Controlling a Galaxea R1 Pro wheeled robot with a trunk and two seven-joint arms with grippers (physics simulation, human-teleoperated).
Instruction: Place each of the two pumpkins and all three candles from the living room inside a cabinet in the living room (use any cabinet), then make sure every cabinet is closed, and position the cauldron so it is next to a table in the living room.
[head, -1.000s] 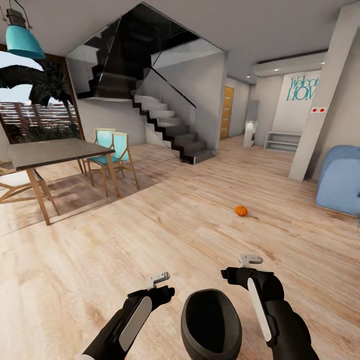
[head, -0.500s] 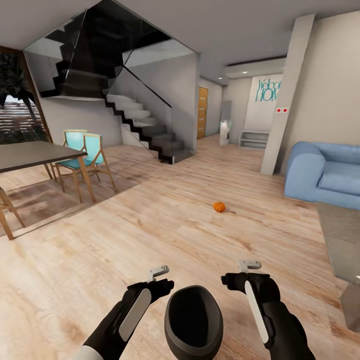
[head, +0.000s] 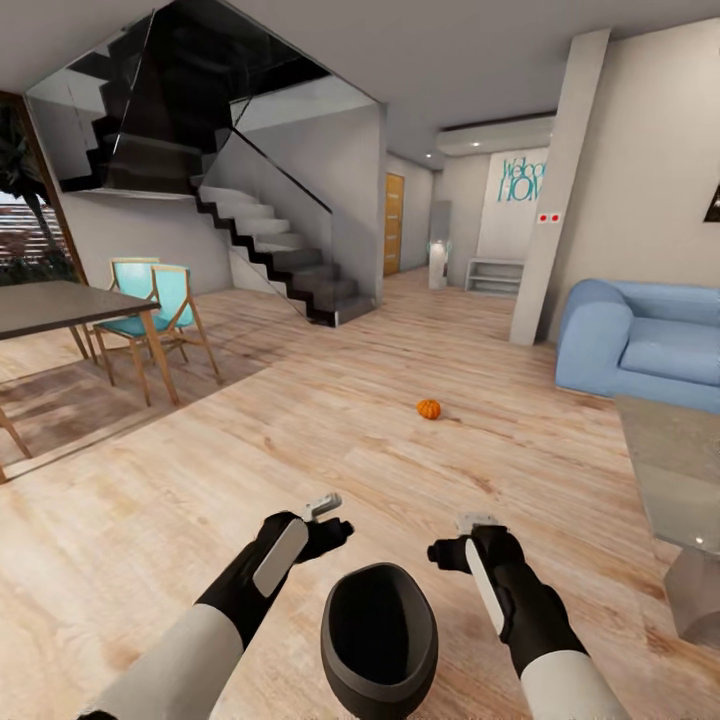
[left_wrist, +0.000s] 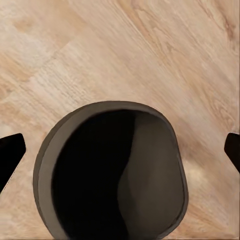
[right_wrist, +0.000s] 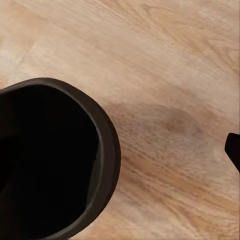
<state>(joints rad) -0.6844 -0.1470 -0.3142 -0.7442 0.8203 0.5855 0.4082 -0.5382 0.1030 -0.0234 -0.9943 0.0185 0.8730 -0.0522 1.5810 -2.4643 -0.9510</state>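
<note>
Turning right since a second ago, my head camera has swung so the dining table (head: 60, 303) slides toward the left edge and more of the blue sofa (head: 645, 345) comes in at right; both arms have reached further out from my body, white sleeves now showing.

Counted: one cauldron (head: 378, 638), one pumpkin (head: 428, 409), one sofa, one dining table, two teal chairs (head: 150, 300), one staircase (head: 270, 250), one grey low table (head: 675, 475).

I see the cauldron at the bottom centre, mouth up, between my arms; the left gripper (head: 325, 510) sits just beside its left rim, the right gripper (head: 470, 528) just beside its right; in the left wrist view the cauldron (left_wrist: 110, 172) lies between two dark fingertips (left_wrist: 10, 150) set wide apart, not touching it, so those jaws are released; in the right wrist view the cauldron (right_wrist: 50, 160) is off to one side, and I cannot tell how those jaws stand.

The pumpkin rests alone on the wooden floor (head: 330, 420), well ahead, with wide open boards around it; the low table's edge borders the right side.

Teal wall lettering (head: 520, 180) is partly hidden by a pillar (head: 555, 190); I read only "Welco" over "HOM".
</note>
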